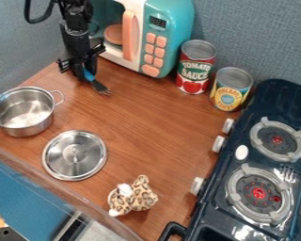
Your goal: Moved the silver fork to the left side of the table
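toy microwave (169,28), teal and white, is located at the top of the view; orange buttons and an orange door handle (129,35) are noted, with a round orange plate (113,34) seen within. two cans are recorded upright, near each other, to the right of it: red-labelled can (195,67) and yellow-and-blue-labelled can (230,89), the latter just beside the dark toy stove (269,96). two grey-ringed burners (277,140) and three white knobs (219,144) are borne by the stove; a small white oval item (241,152) is seen between burners and knobs, kind not determined. at left, metal pot (24,120) is found upright and uncovered; its round metal lid (75,155) is laid flat nearby, apart from it. spotted plush toy (134,197) is observed at lower centre. blue-grey wall (260,37) is seen behind.
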`<state>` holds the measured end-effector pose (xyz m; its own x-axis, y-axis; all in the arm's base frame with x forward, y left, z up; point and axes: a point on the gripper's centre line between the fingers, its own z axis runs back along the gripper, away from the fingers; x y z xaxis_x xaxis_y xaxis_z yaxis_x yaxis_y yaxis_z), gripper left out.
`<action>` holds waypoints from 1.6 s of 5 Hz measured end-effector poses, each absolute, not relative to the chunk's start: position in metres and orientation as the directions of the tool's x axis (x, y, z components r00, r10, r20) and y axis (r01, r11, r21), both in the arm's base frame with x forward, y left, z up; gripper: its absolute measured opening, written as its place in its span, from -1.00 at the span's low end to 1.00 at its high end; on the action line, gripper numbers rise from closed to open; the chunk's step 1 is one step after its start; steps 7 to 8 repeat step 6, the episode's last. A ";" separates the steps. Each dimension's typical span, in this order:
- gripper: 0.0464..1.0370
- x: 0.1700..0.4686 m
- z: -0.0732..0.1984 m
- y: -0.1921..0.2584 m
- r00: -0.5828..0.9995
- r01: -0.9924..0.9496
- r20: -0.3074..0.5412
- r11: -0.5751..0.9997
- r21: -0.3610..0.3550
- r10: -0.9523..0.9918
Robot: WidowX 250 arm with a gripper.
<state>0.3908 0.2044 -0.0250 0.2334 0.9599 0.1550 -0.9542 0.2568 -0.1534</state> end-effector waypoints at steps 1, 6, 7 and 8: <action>-0.39 0.402 -0.027 0.212 0.211 -0.958 0.170 0.238 -0.161 0.963; 0.93 0.400 0.029 0.207 0.249 -0.933 0.211 0.292 -0.208 0.945; 0.93 0.400 0.029 0.207 0.249 -0.933 0.211 0.292 -0.208 0.945; 0.93 0.400 0.029 0.207 0.249 -0.933 0.211 0.292 -0.208 0.945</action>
